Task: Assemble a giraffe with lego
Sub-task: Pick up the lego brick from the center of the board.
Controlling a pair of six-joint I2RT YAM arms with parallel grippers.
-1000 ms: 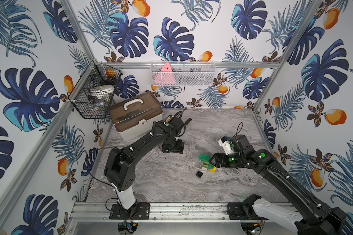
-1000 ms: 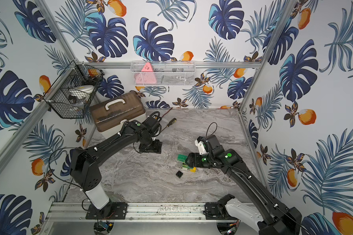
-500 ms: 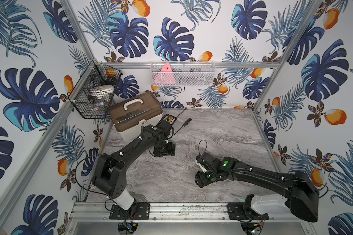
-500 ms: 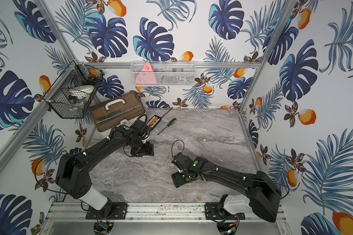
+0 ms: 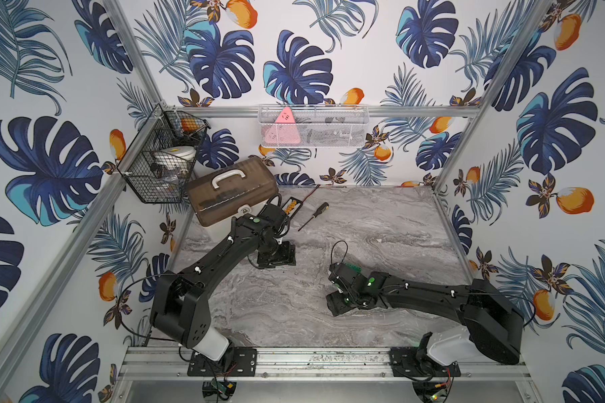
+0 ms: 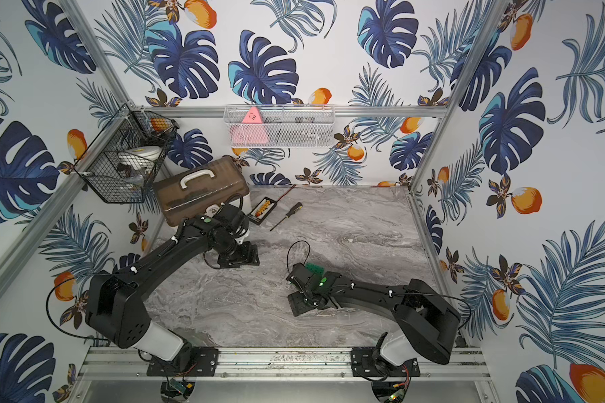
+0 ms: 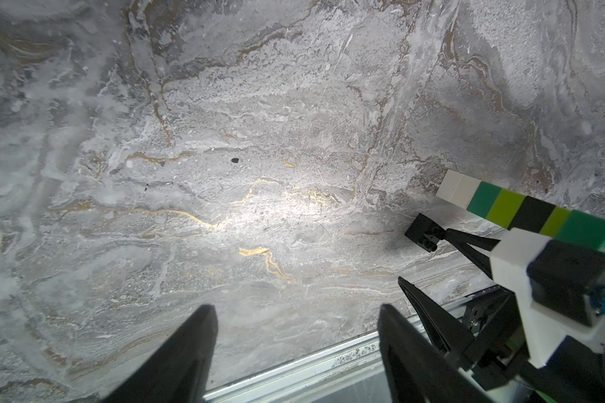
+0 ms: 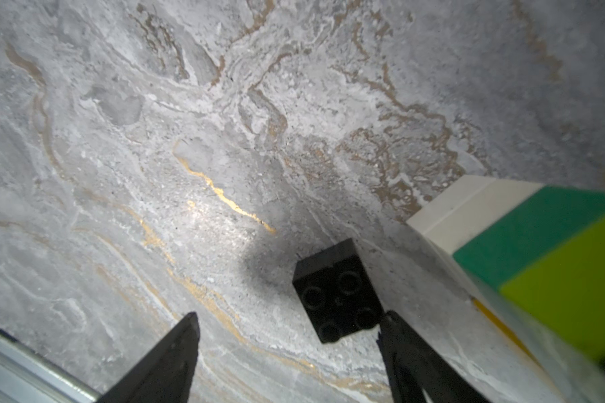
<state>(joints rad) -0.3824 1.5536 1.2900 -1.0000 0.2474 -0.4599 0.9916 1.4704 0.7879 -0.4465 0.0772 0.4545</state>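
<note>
The right gripper [image 8: 289, 315] is spread, with a loose black brick [image 8: 336, 293] just inside one fingertip and the giraffe [image 8: 524, 244] just beyond. The left gripper [image 7: 294, 310] is spread too.

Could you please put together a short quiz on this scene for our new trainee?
1. True or false: the right gripper is shut on the loose black brick.
2. Which tool lies on the marble table toward the back wall? A) screwdriver B) scissors C) spoon
3. Fill in: the end of the giraffe nearest the black brick is ___.
Key: 1 false, its jaws stand open; 2 A; 3 white.
</note>
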